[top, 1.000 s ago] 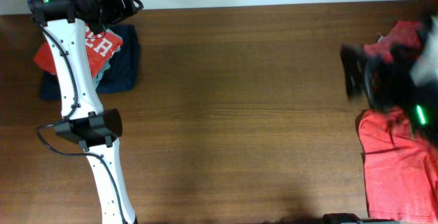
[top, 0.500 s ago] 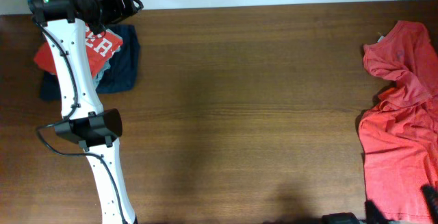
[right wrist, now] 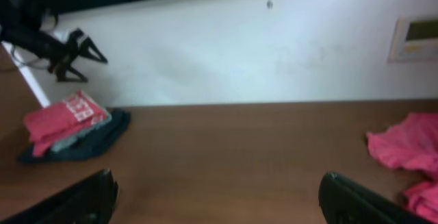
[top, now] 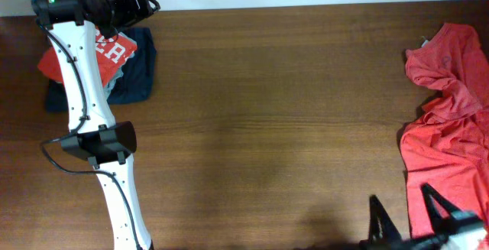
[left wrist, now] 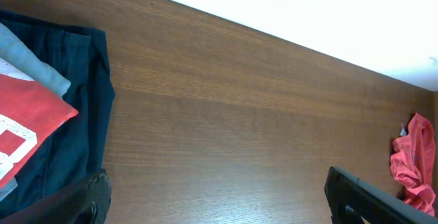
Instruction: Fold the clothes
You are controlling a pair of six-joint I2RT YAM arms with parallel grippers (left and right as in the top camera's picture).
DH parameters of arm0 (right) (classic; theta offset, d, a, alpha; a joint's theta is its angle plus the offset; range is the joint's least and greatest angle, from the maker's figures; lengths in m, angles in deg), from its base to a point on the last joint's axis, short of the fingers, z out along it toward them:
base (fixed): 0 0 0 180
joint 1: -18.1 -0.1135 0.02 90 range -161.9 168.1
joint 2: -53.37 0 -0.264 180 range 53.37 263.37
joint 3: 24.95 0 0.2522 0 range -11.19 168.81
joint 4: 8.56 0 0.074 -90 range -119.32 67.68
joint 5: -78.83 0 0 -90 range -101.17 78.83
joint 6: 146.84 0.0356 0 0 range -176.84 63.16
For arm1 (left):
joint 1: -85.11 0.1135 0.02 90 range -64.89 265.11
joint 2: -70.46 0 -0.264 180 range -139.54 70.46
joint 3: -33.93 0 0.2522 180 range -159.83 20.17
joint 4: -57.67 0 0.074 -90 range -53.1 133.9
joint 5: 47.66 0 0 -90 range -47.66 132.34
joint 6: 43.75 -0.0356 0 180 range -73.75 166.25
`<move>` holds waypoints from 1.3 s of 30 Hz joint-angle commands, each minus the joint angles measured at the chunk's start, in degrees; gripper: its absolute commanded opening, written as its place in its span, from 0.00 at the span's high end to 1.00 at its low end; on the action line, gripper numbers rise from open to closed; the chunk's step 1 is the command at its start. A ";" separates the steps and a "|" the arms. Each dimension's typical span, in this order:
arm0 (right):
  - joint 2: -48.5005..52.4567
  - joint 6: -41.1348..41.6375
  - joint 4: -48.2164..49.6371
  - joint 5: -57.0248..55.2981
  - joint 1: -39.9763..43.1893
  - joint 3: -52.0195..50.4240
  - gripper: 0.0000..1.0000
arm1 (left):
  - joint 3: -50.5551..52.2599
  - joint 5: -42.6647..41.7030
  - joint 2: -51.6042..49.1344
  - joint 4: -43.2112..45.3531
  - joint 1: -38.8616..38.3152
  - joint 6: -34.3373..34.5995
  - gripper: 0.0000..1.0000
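A crumpled coral cotton T-shirt (top: pixel 447 135) lies unfolded along the right edge of the brown wooden desk (top: pixel 267 112). A folded red T-shirt with white lettering (top: pixel 113 51) sits at the far left corner, on top of a pale grey folded garment (left wrist: pixel 34 70) and a navy folded garment (top: pixel 141 74). The left end effector (top: pixel 144 1) hangs at the far edge just beside that stack with fingers spread wide, and the right end effector (top: pixel 406 213) is at the near right corner beside the crumpled shirt, fingers likewise spread.
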 commanded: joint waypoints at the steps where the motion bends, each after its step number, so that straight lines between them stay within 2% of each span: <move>1: -2.29 -0.13 6.47 -0.90 -0.35 -8.28 0.01 | -0.83 0.00 1.57 0.09 0.09 -0.28 0.01; 7: -2.29 -0.15 22.62 -0.92 -0.35 -19.52 0.01 | -0.83 -0.02 1.57 0.09 0.09 -0.28 0.01; 13: -2.29 -0.17 42.84 -2.25 -0.22 -32.35 0.01 | -0.83 0.00 1.57 0.09 0.09 -0.28 0.01; 15: -2.29 -0.15 46.16 -2.45 -0.20 -35.21 0.01 | -0.83 0.00 1.57 0.09 0.09 -0.28 0.01; 22: -2.29 -0.17 51.25 -5.60 -0.20 -42.62 0.01 | -0.83 -0.02 1.57 0.09 0.09 -0.28 0.01; 39: -2.32 -0.42 50.71 -8.68 -0.20 -51.76 0.01 | -0.83 0.00 1.57 0.09 0.09 -0.28 0.01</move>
